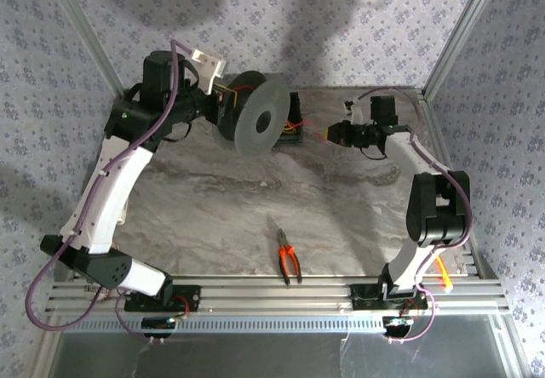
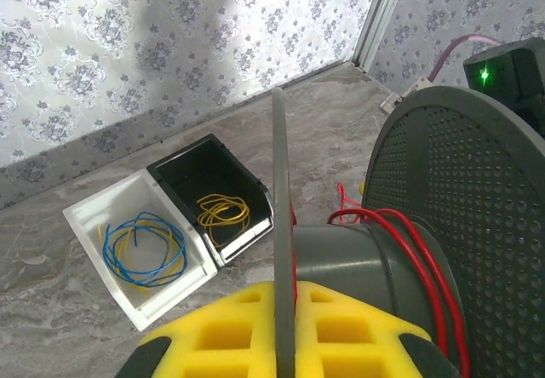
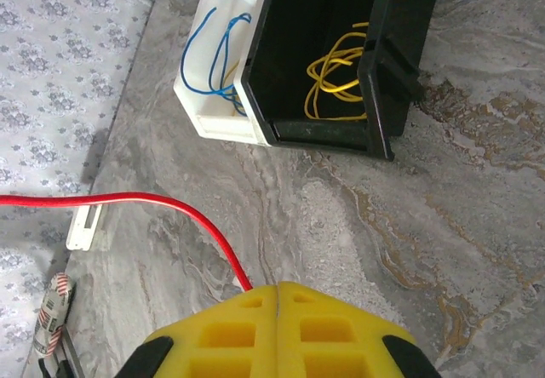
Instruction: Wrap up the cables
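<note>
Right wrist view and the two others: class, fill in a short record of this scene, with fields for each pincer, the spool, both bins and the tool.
left pincer: shut on the spool, gripping one flange
right pincer: shut on the red cable
spool: red cable wound on its hub
black bin: loose yellow wire inside
white bin: blue-and-yellow coil inside; touches the black bin
pliers: lying on the table near the arm bases

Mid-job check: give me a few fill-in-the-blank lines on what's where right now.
1. The right gripper pinches a ____ cable running toward the spool.
2. The black bin holds a ____ coil.
3. The blue-and-yellow coil lies in the ____ bin.
Missing words: red; yellow; white.
</note>
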